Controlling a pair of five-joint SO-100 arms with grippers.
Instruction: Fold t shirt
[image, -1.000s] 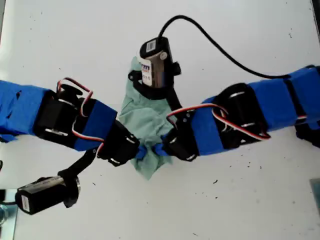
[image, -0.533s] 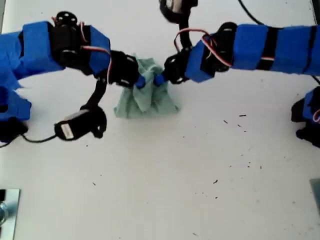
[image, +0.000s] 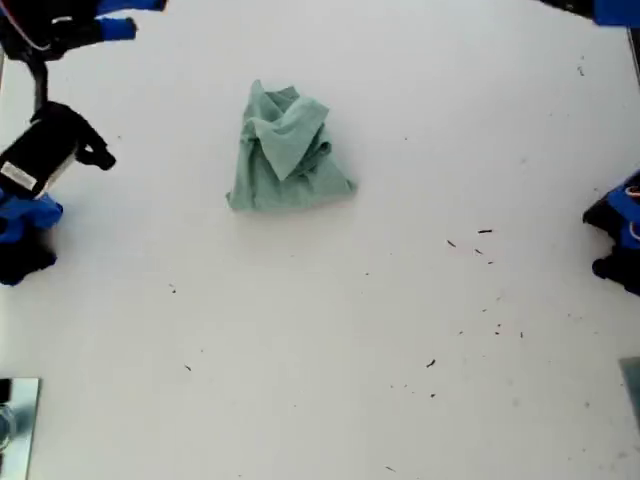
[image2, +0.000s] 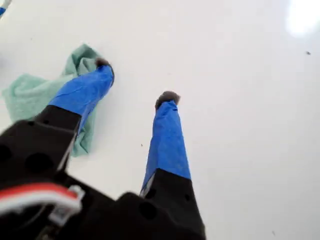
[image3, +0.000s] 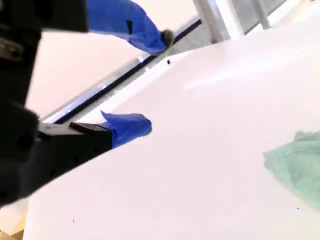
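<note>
On the white tabletop (image: 400, 330), the crumpled sage-green knit t shirt (image: 288, 152) now lies released, my first gripper (image2: 135, 80) and my second gripper (image3: 150, 82) both spread empty and withdrawn from it, suggesting the fold attempt is finished.

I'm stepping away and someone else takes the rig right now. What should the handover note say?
My first gripper: open, empty, above the table.
My second gripper: open, empty, off the cloth.
The t shirt lies free on the table in a small bunched bundle, toward the top of the exterior view, nothing touching it.
Done: shirt gathered into a compact heap and let go.
Left: the bundle looks lumpy, not a flat neat fold; probably needs smoothing or refolding.
</note>
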